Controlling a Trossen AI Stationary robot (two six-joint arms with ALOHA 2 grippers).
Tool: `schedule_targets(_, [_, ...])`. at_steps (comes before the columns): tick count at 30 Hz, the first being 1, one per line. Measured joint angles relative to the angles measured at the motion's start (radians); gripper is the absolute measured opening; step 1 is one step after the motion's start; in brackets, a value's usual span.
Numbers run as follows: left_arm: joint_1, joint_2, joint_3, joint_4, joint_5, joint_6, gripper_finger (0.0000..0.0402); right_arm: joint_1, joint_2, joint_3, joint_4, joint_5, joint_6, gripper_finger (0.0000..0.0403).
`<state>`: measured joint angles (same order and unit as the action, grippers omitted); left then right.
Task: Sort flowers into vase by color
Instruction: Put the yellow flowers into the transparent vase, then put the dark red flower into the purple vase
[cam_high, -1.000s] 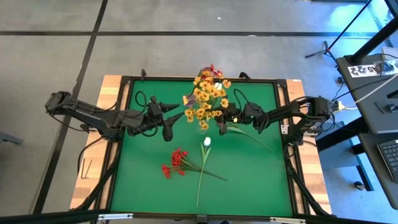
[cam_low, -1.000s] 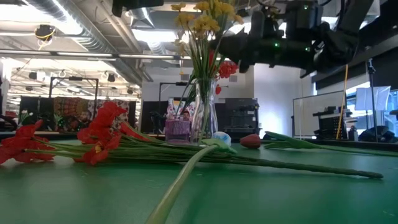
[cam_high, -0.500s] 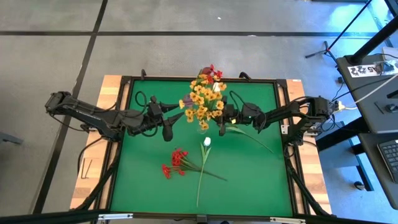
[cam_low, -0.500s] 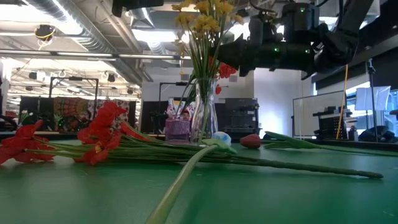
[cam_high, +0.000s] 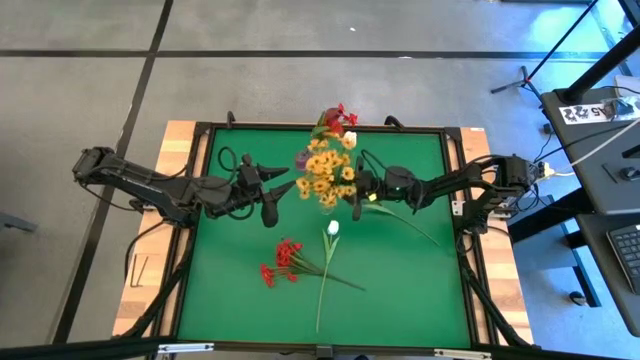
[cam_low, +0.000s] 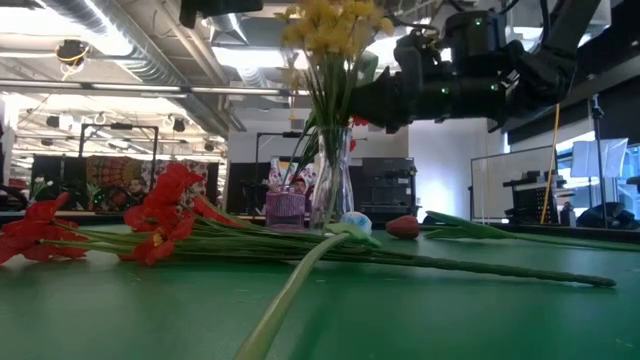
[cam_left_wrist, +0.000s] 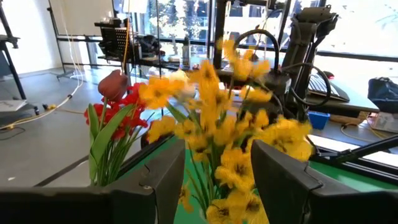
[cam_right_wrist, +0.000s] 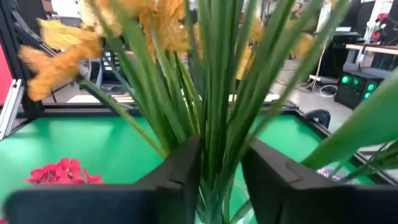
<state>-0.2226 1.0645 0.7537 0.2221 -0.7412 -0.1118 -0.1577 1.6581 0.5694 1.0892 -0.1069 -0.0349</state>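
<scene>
- The right hand (cam_high: 357, 190) reaches in from the right side of the green surface (cam_high: 400, 290) and is opening around the green stems of the yellow blossom spray (cam_high: 327, 178); in the right wrist view the two dark fingers (cam_right_wrist: 180, 168) flank those stems on either side.
- The stems run down into the clear glass vase (cam_low: 331, 190) standing near the far edge of the surface, with the yellow heads fanning out above it.
- A few red blossoms (cam_high: 343, 117) sit at the far side of the bunch, by the far rim, with a dark pink bud among them; the left wrist view shows the bud (cam_left_wrist: 112, 84) beside the red ones.
- The left hand (cam_high: 283, 189) hovers just to the left of the bouquet, released, its fingers (cam_left_wrist: 165, 177) spread wide with nothing between them and the yellow blooms right in front.
- Lying flat on the surface nearer to me is a red blossom spray (cam_high: 282, 262), its stems angling off to the right.
- A white tulip (cam_high: 333, 228) lies beside it, its long stem crossing the red spray's stems.
- Another long-stemmed flower (cam_high: 405, 222) lies under the right arm; from the low view its dark pink bud (cam_low: 403, 227) rests on the surface behind the tulip head.
</scene>
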Motion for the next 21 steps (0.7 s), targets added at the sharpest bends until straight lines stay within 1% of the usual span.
schedule_targets(5, [0.0, 0.0, 0.0, -0.017, 0.0, -0.015, 0.018, 0.0, -0.008, 0.0, -0.01, -0.02, 0.0, 0.0171])
schedule_targets(10, [0.0, 0.0, 0.0, -0.024, 0.0, -0.017, 0.018, 0.001, -0.067, 0.0, -0.093, -0.021, -0.003, 0.0205])
schedule_targets(15, [0.0, 0.0, 0.0, -0.025, 0.0, -0.018, 0.018, 0.001, -0.163, 0.0, -0.257, -0.017, -0.023, 0.0221])
schedule_targets(17, [0.0, 0.0, 0.0, -0.027, 0.0, -0.02, 0.018, 0.001, -0.204, 0.0, -0.338, -0.011, -0.027, 0.0222])
schedule_targets(21, [0.0, 0.0, 0.0, -0.028, 0.0, -0.02, 0.018, 0.001, -0.284, 0.0, -0.442, -0.009, -0.026, 0.0222])
